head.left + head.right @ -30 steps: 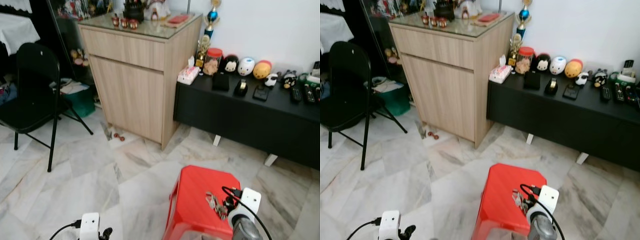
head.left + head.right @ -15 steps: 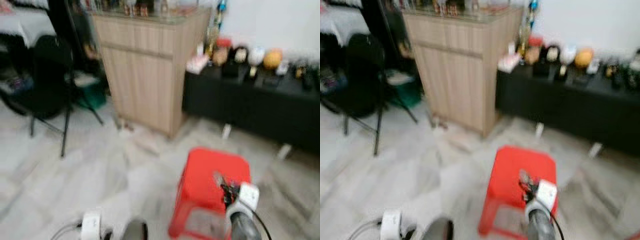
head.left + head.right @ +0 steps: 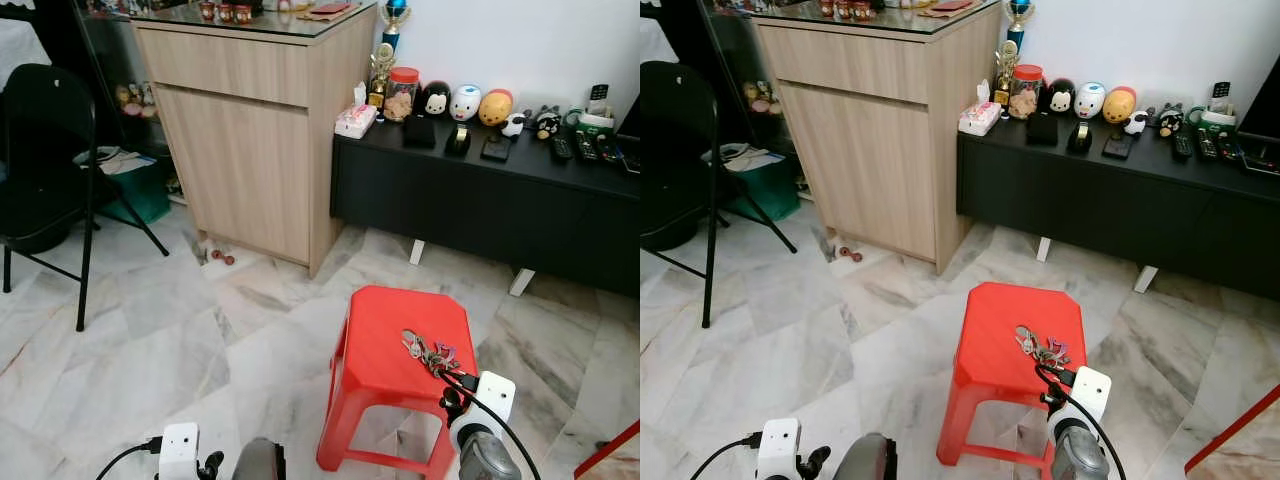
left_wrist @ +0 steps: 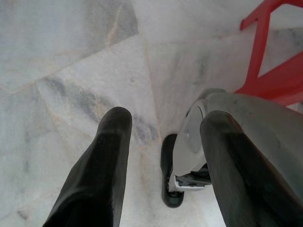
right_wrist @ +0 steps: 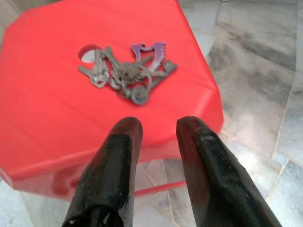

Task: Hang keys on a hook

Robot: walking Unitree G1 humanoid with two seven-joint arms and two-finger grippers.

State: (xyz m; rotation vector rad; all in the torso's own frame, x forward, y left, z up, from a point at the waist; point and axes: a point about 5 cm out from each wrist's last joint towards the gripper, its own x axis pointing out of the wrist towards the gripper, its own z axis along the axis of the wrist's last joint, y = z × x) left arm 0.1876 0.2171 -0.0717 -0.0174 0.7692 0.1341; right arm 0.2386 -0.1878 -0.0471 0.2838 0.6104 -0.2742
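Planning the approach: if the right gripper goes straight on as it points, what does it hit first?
Probably the keys on the red stool. The right gripper is open and aimed just short of them, so it may touch the seat first; depth is unclear.

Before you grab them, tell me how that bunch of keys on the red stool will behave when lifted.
The keys lie splayed on a ring, so they will likely dangle and swing loosely. They look like metal, probably slippery between the right gripper's open fingers. Lying flat on the red stool, they may slide when nudged.
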